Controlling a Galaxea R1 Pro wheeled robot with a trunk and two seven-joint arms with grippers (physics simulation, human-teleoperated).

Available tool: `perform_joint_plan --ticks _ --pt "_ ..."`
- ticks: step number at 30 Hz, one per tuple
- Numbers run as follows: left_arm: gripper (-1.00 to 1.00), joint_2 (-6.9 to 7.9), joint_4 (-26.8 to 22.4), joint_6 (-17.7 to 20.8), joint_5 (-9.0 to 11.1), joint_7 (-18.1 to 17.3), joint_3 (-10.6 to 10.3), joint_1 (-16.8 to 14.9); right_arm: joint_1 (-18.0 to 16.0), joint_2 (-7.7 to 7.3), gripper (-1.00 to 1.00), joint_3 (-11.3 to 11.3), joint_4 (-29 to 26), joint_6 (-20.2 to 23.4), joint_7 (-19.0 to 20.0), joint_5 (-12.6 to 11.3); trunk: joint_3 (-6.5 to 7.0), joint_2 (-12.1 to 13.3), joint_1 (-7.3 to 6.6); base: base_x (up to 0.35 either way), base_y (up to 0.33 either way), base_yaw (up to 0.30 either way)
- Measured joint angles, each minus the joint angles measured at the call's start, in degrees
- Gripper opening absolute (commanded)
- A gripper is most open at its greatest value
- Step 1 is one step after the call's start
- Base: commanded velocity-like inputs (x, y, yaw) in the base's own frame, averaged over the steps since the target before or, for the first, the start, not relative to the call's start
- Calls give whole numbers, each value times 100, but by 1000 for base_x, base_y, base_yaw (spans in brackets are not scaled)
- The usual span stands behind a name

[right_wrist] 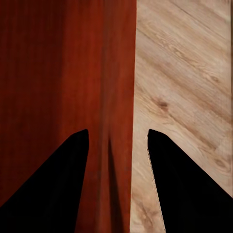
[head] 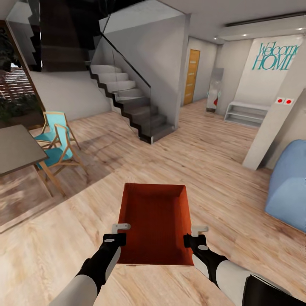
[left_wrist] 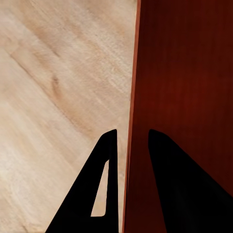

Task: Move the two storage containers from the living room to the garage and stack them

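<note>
One orange-red open-top storage container (head: 155, 225) hangs above the living room's light wood plank floor (head: 221, 170), held level in front of me. My left gripper (head: 123, 231) is shut on its left wall and my right gripper (head: 193, 236) on its right wall. In the left wrist view, the left gripper (left_wrist: 131, 141) straddles the thin rim of the container (left_wrist: 184, 97). In the right wrist view, the right gripper (right_wrist: 118, 138) straddles the other wall of the container (right_wrist: 63, 73). The bin is empty inside. The garage is out of view.
A grey staircase (head: 136, 106) with a glass railing rises ahead. A dark table (head: 17, 146) and teal chairs (head: 57, 144) stand at the left. At the right are a blue sofa (head: 289, 182) and a white pillar (head: 276, 127). A wooden door (head: 192, 76) and a white shelf (head: 246, 112) lie beyond.
</note>
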Motion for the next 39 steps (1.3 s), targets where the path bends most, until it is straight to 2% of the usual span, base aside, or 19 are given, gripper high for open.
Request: perform_joint_plan --ticks 12,39 --pt "-100 1 -1 3 -1 0 1 0 0 1 -100 9 2 -2 4 -13 0 0 0 322 0 -188" --pt "-100 1 -9 5 2 1 -1 2 -1 1 -100 -10 0 -1 3 9 0 0 0 322 0 -4"
